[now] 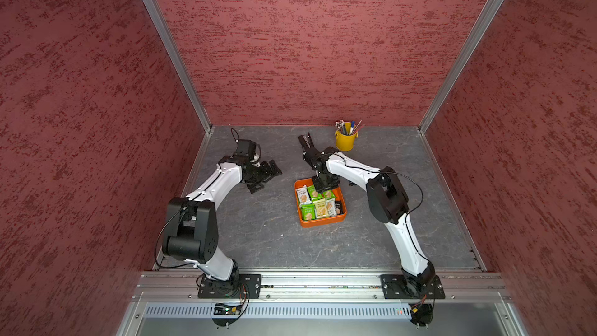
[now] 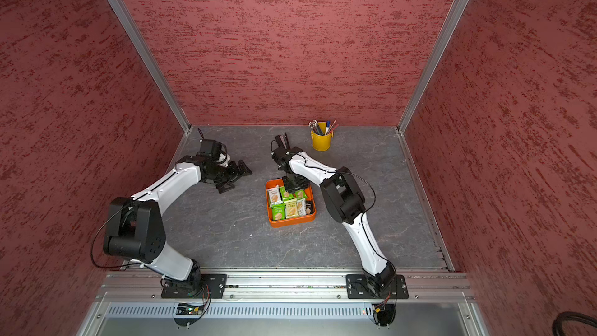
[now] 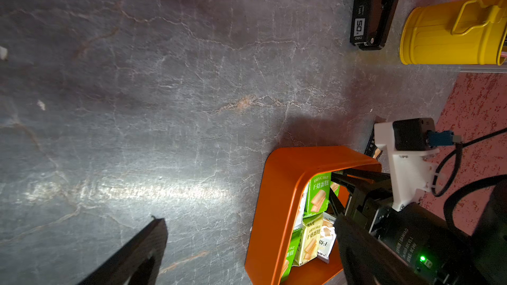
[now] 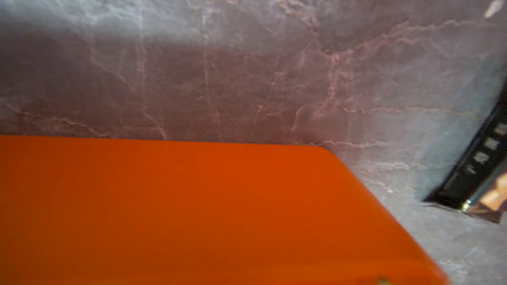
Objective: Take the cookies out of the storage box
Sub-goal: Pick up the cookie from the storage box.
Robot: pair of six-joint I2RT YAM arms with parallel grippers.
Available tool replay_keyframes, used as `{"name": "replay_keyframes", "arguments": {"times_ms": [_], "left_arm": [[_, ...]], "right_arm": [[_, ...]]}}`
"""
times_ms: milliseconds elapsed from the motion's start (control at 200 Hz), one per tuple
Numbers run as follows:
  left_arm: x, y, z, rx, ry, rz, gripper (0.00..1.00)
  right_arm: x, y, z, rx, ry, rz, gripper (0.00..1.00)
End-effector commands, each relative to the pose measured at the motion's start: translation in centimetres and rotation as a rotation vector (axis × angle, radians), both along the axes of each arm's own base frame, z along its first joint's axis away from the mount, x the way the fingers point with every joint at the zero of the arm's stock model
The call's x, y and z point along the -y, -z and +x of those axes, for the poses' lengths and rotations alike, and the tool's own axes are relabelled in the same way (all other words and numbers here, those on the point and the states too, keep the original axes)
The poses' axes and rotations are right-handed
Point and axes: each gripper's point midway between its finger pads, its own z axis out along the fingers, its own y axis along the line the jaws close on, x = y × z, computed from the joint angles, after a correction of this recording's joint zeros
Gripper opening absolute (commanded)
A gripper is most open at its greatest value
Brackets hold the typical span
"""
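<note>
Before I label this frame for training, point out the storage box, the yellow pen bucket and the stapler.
storage box (image 1: 323, 222): in a top view, near orange wall.
yellow pen bucket (image 1: 345, 143): in a top view, side wall.
stapler (image 3: 367, 6): left wrist view, black body.

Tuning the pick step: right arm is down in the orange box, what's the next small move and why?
Probably close the right gripper on the green packet by its jaws, before any lift. It sits low inside the box at the far end, and no view shows a firm grip. The left gripper is open, off to the side.
</note>
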Motion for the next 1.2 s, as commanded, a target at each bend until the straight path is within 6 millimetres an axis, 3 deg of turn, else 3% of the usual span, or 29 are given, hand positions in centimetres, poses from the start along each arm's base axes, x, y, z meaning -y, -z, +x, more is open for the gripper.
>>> {"name": "replay_keyframes", "arguments": {"times_ms": [0, 551, 862, 1032, 1192], "left_arm": [[-0.1, -0.5, -0.1, 0.016, -0.009, -0.011, 1.00], [1.0, -1.0, 1.2, 0.028, 0.022, -0.019, 1.00], [2.1, -1.2, 2.2, 0.030, 0.061, -0.021, 1.00], [2.9, -1.2, 2.7, 0.019, 0.099, 0.016, 1.00], [4.1, -1.6, 3.3, 0.020, 0.123, 0.027, 1.00]], "right_arm": [[0.6, 0.4, 0.2, 0.014, -0.012, -0.024, 0.39], [0.2, -5.2, 0.0, 0.080, -0.009, 0.061, 0.37], [-1.3, -8.0, 0.0, 0.113, -0.009, 0.172, 0.37], [-0.2, -10.1, 0.7, 0.142, 0.010, 0.187, 0.37], [2.3, -10.8, 1.3, 0.141, 0.012, 0.158, 0.38]]}}
